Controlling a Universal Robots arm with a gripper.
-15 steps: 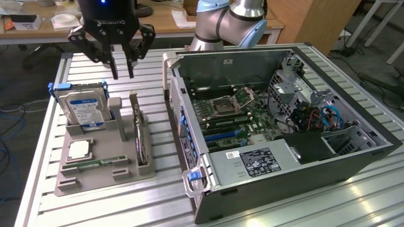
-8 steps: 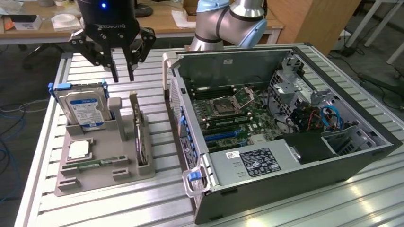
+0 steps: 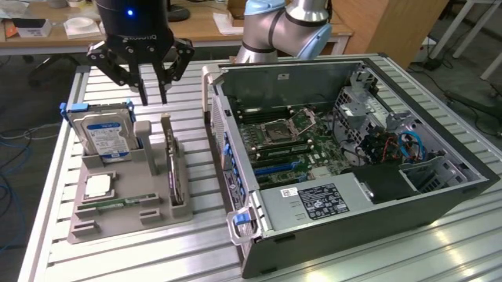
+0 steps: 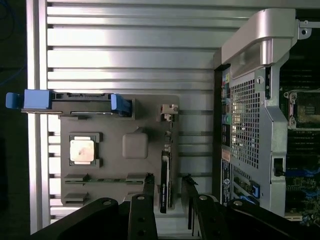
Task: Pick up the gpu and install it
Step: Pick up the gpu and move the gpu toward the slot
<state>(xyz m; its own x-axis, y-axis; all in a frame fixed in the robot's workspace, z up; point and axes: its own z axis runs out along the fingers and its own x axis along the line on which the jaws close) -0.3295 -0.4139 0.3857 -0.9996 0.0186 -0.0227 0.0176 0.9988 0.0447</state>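
Computer case [image 3: 439, 202]: one, side open, on the slatted table [image 3: 439, 252]; holds motherboard, blue cables and a white-labelled power supply, print unreadable.
Tray [image 3: 117, 223]: one, grey, holding four parts.
Gripper [image 3: 154, 100]: one, marked "ROBOTIQ"; fingers spread, pinching nothing, above the tray's far end.
Hard drive [image 3: 106, 132]: one, upright, blue-white label.
Gpu [image 3: 174, 170]: one, on edge in the tray slot nearest the case; fingers straddle it in the wrist view, apart from it.
Memory stick [image 3: 117, 204]: one, green.
Processor chip [image 3: 97, 186]: one.
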